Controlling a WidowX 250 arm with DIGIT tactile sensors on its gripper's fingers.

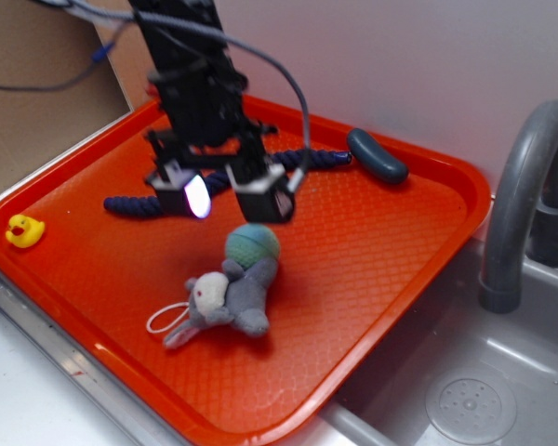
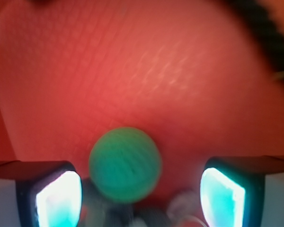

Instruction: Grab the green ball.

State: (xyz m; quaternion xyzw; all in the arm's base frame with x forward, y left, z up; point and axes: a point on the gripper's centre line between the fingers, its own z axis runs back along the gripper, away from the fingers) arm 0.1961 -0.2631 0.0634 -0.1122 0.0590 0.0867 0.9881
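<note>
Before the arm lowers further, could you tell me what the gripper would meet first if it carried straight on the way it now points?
Probably the green ball: in the wrist view it sits between the open gripper's fingers. Depth is unclear; the grey plush toy touches the ball and may be brushed too.

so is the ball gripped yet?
No, the green ball sits free between the open gripper fingers, untouched.
</note>
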